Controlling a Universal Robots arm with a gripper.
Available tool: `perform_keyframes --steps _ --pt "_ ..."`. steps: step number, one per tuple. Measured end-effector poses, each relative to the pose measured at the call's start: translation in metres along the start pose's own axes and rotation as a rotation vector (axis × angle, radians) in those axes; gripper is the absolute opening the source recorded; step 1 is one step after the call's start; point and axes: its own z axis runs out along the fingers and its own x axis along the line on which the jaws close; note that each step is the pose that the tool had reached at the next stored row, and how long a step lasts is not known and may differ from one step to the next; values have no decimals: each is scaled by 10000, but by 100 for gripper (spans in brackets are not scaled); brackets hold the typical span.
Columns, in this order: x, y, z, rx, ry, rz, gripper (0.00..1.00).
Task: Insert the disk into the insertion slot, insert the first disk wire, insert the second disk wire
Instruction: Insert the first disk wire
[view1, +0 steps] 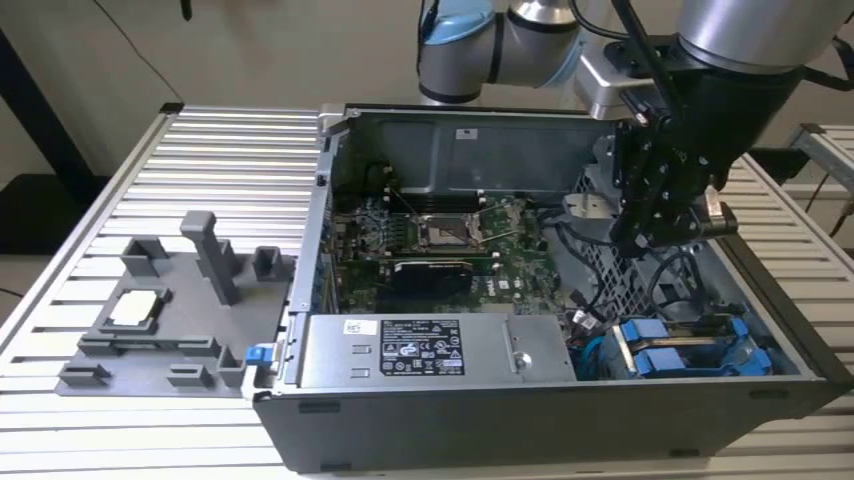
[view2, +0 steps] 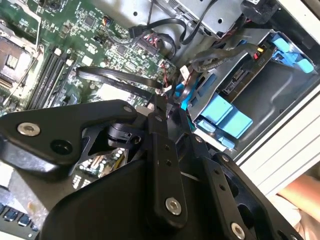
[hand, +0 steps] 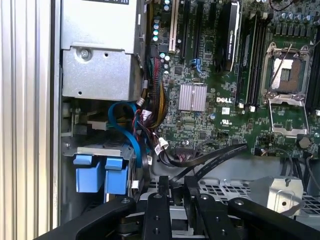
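The black two-fingered gripper (hand: 177, 180) (view2: 165, 102) (view1: 650, 240) has its fingers drawn close together, pinching the end of a flat black cable (hand: 220, 155) (view2: 115, 80). The cable rises to the fingertips from the board below. In the exterior view the gripper hangs inside an open grey metal computer case (view1: 467, 150), on the exterior view's right side. It is held above the floor of the case and touches nothing but the cable.

Just under the fingers, in the first wrist view, lies a perforated grey metal plate (hand: 220, 190). Beyond it spreads the green motherboard (hand: 210, 115) (view1: 441, 240) (view2: 100, 30), with a small finned silver heat sink (hand: 193, 96) near its middle.

Apart from the gripper, toward the case's near corner on the exterior view's right, is the insertion slot (hand: 97, 150), a grey sheet-metal drive cage. Two bright blue plastic carriers (view1: 661, 360) (hand: 116, 176) (view2: 235, 122) sit in it side by side, tabs outward. The disk's silver body is hidden, and which carrier frames it I cannot tell. A bundle of blue and black wires (hand: 131, 131) curls just beside the cage.

Next to the cage stands a grey metal power supply box (view1: 400, 350) (hand: 100, 50). The case rests on a slatted aluminium table (view1: 214, 160). A dark grey plastic fixture tray (view1: 174, 320) stands well apart from the gripper, on the exterior view's left.
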Motion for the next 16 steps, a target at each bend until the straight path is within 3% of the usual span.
perform_keyframes --steps 3,4,16 --pt "0 0 0 0 0 0 25" --pt "0 0 0 0 0 0 18" --pt "0 0 3 35 2 -2 18"
